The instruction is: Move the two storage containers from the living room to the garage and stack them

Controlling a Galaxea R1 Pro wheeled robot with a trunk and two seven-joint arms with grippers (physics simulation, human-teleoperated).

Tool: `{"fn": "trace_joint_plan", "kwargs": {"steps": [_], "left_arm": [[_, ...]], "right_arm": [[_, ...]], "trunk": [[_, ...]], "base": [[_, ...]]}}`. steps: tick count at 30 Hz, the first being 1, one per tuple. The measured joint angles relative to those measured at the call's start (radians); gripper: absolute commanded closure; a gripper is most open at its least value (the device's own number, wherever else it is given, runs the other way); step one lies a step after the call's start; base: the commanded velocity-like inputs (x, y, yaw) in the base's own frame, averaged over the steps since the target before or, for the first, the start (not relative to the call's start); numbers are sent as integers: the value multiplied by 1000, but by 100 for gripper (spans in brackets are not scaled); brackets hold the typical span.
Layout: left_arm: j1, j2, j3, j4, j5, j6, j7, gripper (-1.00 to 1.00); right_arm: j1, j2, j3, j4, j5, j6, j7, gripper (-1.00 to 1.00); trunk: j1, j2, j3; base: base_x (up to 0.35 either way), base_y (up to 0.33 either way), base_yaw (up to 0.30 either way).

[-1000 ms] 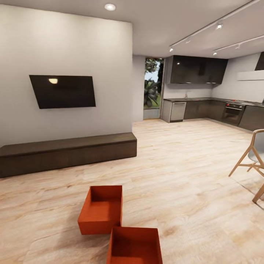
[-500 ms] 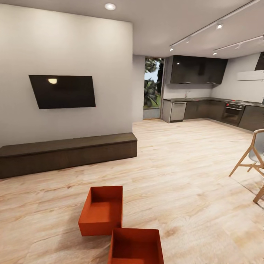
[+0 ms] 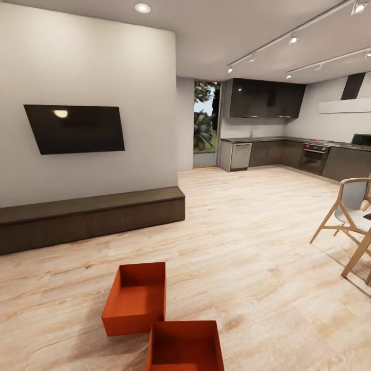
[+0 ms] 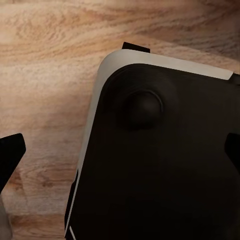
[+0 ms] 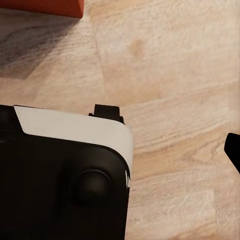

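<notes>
Two orange-red topless storage containers rest on the light wood-plank floor of the living room, low in the head view. The farther container lies just beyond the nearer container, corners almost touching. An orange corner of a container shows in the right wrist view. My left gripper hangs over my dark base, its dark fingertips wide apart with nothing between them. My right gripper shows one fingertip far out at the picture's edge, holding nothing.
A black TV hangs on the white wall above a long low dark-brown cabinet. Wooden chairs stand at the right. A dark kitchen and a glass door lie at the back. My black and white base sits under both wrists.
The whole head picture has slid a little to the left, so the camera has turned right. The containers keep their places on the floor.
</notes>
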Motion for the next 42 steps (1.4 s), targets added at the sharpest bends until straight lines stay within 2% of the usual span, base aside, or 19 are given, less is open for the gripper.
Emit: {"fn": "trace_joint_plan", "kwargs": {"steps": [17,42], "left_arm": [[0,0,0,0,0,0,0,-100],[0,-1,-6,-18,-6,-1,-1,-100]], "right_arm": [[0,0,3,0,7,0,1,-100],[0,-2,5,0,10,1,12,-100]], "trunk": [[0,0,-2],[0,0,-41]], "base": [[0,0,0],[0,0,0]]}}
